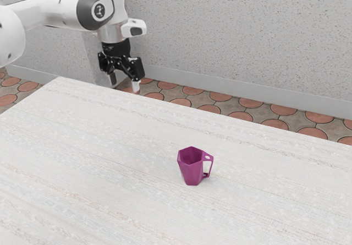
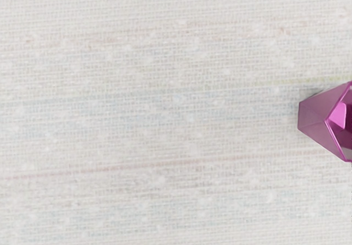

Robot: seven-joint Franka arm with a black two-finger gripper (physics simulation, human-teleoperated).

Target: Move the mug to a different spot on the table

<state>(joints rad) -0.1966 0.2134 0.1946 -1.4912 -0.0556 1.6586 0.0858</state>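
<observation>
A magenta faceted mug (image 1: 194, 165) stands upright on the pale wood-grain table (image 1: 82, 157), its handle turned toward the exterior view's right. My black gripper (image 1: 124, 83) hangs high above the table's far edge, well to the upper left of the mug and far from it. Its two fingers stand apart with nothing between them, so it is open. In the wrist view, part of the mug (image 2: 328, 121) shows at the picture's edge, off to one side of my hand, with bare tabletop (image 2: 154, 118) under the camera.
Behind the table runs a terracotta tiled floor (image 1: 247, 110) and a grey speckled wall (image 1: 247, 30). The tabletop stretches wide on all sides of the mug.
</observation>
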